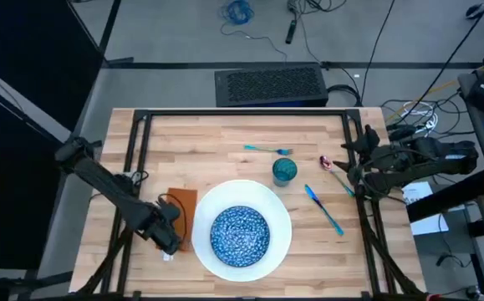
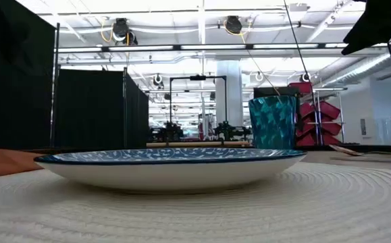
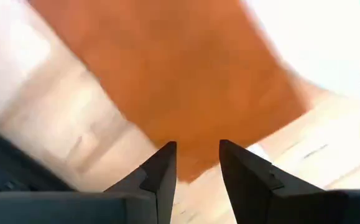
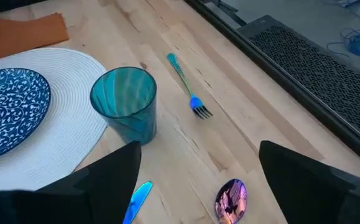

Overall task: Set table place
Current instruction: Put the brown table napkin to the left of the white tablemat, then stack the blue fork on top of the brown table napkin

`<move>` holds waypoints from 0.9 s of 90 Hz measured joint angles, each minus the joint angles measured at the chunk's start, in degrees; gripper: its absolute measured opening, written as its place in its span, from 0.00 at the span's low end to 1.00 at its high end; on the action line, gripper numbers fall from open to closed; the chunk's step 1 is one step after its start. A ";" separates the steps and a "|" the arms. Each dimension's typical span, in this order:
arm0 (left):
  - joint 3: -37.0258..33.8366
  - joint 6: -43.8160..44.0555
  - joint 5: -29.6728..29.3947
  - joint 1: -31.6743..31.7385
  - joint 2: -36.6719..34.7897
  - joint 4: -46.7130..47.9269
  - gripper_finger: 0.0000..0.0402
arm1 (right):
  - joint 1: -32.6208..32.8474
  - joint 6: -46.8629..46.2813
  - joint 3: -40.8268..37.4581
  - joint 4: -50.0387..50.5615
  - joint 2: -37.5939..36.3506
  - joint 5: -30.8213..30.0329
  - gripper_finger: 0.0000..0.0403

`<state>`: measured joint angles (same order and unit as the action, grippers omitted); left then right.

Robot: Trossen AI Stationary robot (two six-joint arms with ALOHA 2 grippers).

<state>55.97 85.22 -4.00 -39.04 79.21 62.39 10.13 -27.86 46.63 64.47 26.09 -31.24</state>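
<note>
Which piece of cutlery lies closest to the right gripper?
The spoon, just off the right gripper, its bowl shiny and iridescent. The knife lies nearer the plate, and the fork lies beyond the cup.

Napkin [image 3: 167, 74] blurred in the left wrist view, its edges cut off, knife [image 4: 135, 200] and spoon [image 4: 230, 200] cropped at the right wrist picture's edge, napkin [image 1: 180, 209] partly under left gripper [image 1: 168, 242]

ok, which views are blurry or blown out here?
Left wrist view: soft throughout, orange napkin smeared, placemat washed out to white. Low view: ceiling lights glare, near placemat slightly soft. High and right wrist views: sharp, evenly lit.
</note>
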 joint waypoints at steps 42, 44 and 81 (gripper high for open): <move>-0.74 -47.63 -43.34 17.65 -8.15 -26.51 0.27 | -0.01 0.64 -1.42 -16.69 3.29 -0.58 0.78; -1.91 -52.10 -40.78 19.70 -8.09 -31.13 0.27 | 0.00 0.63 -2.04 -17.94 3.69 -0.95 0.78; -11.31 -83.12 4.77 61.06 -5.98 -65.11 0.27 | -1.83 -3.50 -11.12 -23.07 7.43 -10.02 0.78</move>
<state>44.66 2.10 0.77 22.02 73.23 -2.72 8.30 -31.36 35.51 41.40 33.52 -41.26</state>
